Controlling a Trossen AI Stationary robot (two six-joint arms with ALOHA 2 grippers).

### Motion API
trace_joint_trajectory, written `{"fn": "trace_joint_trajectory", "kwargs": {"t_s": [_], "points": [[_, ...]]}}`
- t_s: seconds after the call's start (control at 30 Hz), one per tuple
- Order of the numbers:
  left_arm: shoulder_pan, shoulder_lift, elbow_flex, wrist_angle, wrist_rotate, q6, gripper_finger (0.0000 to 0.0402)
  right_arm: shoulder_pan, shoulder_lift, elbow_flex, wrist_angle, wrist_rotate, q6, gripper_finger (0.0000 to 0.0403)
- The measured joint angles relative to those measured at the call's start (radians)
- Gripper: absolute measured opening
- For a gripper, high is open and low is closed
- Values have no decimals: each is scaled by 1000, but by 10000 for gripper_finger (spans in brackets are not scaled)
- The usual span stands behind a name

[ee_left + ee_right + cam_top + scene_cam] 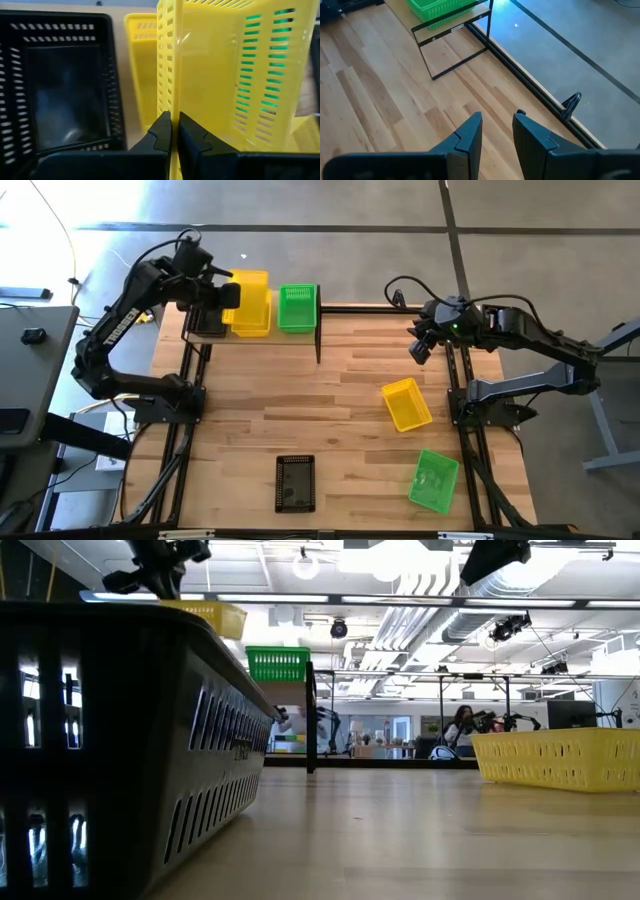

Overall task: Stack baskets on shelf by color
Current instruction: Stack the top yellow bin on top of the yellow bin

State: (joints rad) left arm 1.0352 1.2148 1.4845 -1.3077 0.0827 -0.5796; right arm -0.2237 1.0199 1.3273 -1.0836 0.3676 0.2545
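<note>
The left gripper point(172, 132) is clenched on one wall of a yellow basket point(220, 75), held above the shelf point(451, 26) at the far left of the table point(330, 390). Directly below it on the shelf sits another yellow basket point(142, 75), with a black basket point(60, 85) to its left and a green basket point(297, 307) to its right.

Procedure for the step in hand:
1. Square the held basket with the yellow one beneath it.
2. Lower it straight down until it nests; judged from the wrist view, the held wall hangs close to the lower basket's rim, so any skew risks a snag.
3. Release only once it is seated.

Clearances: the neighbouring baskets stand just beside the yellow stack, so sideways drift is not tolerated. The shelf runs along the table's far edge; avoid pushing outward.

The right gripper point(496, 127) hovers over the far right of the table, jaws parted and empty. Loose baskets wait on the table: yellow point(406, 403) and green point(433, 480) on the right, black point(295, 482) near centre. The middle of the table is open.
</note>
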Motion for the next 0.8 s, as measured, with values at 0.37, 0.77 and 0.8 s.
{"fn": "trace_joint_trajectory", "kwargs": {"t_s": [0.37,0.77,0.8], "points": [[52,95,0,-6,49,60,1,0,0,0,0,10,18,94],[52,168,0,-5,58,59,8,0,0,0,0,9,28,94],[52,173,0,-4,58,59,9,0,0,0,0,9,35,94]]}}
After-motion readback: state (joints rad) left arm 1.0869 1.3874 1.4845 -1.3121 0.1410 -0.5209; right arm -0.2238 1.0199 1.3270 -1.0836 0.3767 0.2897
